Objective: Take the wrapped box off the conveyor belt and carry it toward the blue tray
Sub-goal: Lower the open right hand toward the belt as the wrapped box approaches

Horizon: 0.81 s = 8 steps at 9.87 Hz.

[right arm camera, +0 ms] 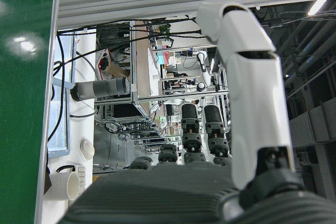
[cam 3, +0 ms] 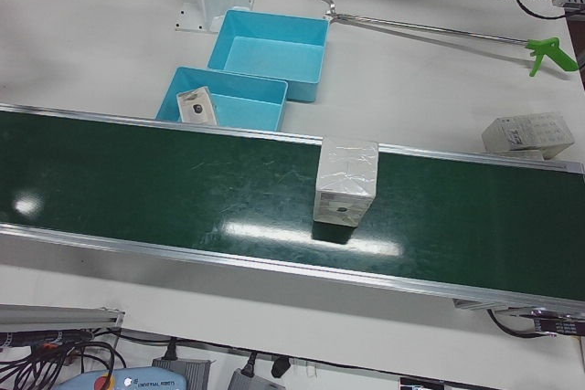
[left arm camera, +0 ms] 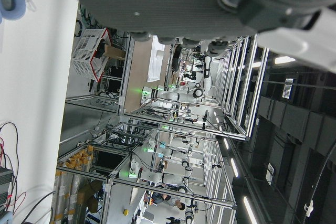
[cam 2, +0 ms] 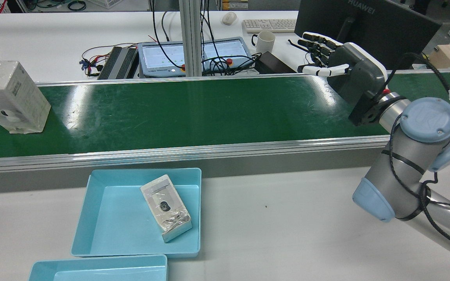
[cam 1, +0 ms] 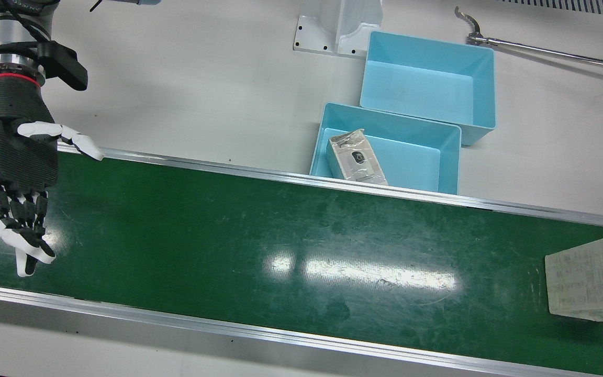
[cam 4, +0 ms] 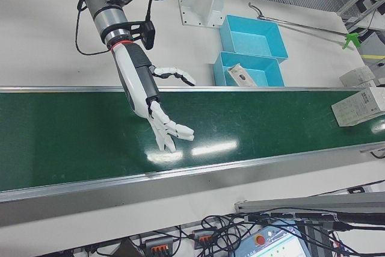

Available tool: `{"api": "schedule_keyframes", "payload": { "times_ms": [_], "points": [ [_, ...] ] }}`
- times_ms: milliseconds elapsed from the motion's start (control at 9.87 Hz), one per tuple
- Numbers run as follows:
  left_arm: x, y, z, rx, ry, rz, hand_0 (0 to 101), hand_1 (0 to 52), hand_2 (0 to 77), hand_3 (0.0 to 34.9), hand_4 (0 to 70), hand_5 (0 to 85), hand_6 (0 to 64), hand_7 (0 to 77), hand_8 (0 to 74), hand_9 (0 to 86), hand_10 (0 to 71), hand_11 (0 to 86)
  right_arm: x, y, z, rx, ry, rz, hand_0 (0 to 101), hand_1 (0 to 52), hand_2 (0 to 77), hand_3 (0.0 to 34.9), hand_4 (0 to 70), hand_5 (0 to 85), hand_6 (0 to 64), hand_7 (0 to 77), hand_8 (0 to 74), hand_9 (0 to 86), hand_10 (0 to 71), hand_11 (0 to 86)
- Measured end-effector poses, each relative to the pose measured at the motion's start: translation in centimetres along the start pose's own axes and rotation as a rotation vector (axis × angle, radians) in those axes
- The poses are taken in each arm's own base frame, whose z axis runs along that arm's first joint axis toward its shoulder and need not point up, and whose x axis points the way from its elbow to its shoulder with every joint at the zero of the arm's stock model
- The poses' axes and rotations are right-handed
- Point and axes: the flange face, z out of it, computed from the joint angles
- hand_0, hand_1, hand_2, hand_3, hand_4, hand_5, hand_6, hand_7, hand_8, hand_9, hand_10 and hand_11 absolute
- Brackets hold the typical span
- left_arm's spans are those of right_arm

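The wrapped box (cam 1: 592,275) stands on the green conveyor belt (cam 1: 280,225) at its far right in the front view. It also shows in the rear view (cam 2: 10,97), the left-front view (cam 3: 345,180) and the right-front view (cam 4: 358,105). My right hand (cam 1: 16,173) is open and empty above the other end of the belt, a long way from the box; it shows in the rear view (cam 2: 346,70) too. The near blue tray (cam 1: 390,118) beside the belt holds a smaller wrapped box (cam 1: 356,157). My left hand (left arm camera: 173,3) shows only its palm edge and holds nothing.
A second blue tray (cam 1: 427,78) stands behind the first. A long reacher tool (cam 1: 542,50) lies on the table beyond the trays. Another white box (cam 3: 528,132) sits on the table off the belt. An arm pedestal (cam 1: 333,31) stands by the trays.
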Motion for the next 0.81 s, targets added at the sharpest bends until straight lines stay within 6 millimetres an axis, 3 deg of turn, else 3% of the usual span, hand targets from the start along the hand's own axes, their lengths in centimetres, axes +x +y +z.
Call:
{"api": "schedule_keyframes", "payload": {
  "times_ms": [101,203,405,507,811],
  "points": [
    [0.0,0.0,0.0,0.0,0.0,0.0,0,0.0,1.1,0.0,0.0,1.1,0.5,0.5,0.5,0.5,0.0,0.5,0.9,-0.3,0.3,0.007,0.01,0.002,53,22.9,16.9,0.0,8.7,18.5,7.6,16.9,4.4,6.0,0.5,1.1],
    [0.0,0.0,0.0,0.0,0.0,0.0,0,0.0,1.1,0.0,0.0,1.1,0.5,0.5,0.5,0.5,0.0,0.5,1.5,-0.1,0.8,0.005,0.015,0.006,51,16.4,14.7,0.0,8.7,18.5,7.6,16.9,4.4,6.0,0.5,1.1],
    [0.0,0.0,0.0,0.0,0.0,0.0,0,0.0,1.1,0.0,0.0,1.1,0.5,0.5,0.5,0.5,0.5,0.5,2.0,0.5,1.3,-0.005,0.017,0.012,51,16.4,14.7,0.0,8.7,18.5,7.6,16.9,4.4,6.0,0.5,1.1],
    [0.0,0.0,0.0,0.0,0.0,0.0,0,0.0,0.5,0.0,0.0,1.1,0.5,0.5,0.5,0.5,0.5,0.5,2.1,0.7,1.5,-0.01,0.018,0.014,48,14.7,8.2,0.0,9.8,19.6,7.1,20.2,4.4,6.0,0.5,1.1],
    [0.0,0.0,0.0,0.0,0.0,0.0,0,0.0,1.1,0.0,0.0,0.5,0.5,0.5,0.5,0.5,0.5,0.5,2.2,1.2,1.6,-0.022,0.019,0.019,48,14.7,9.3,0.0,10.9,18.0,9.3,22.4,6.5,8.7,0.5,1.1]
  ]
}}
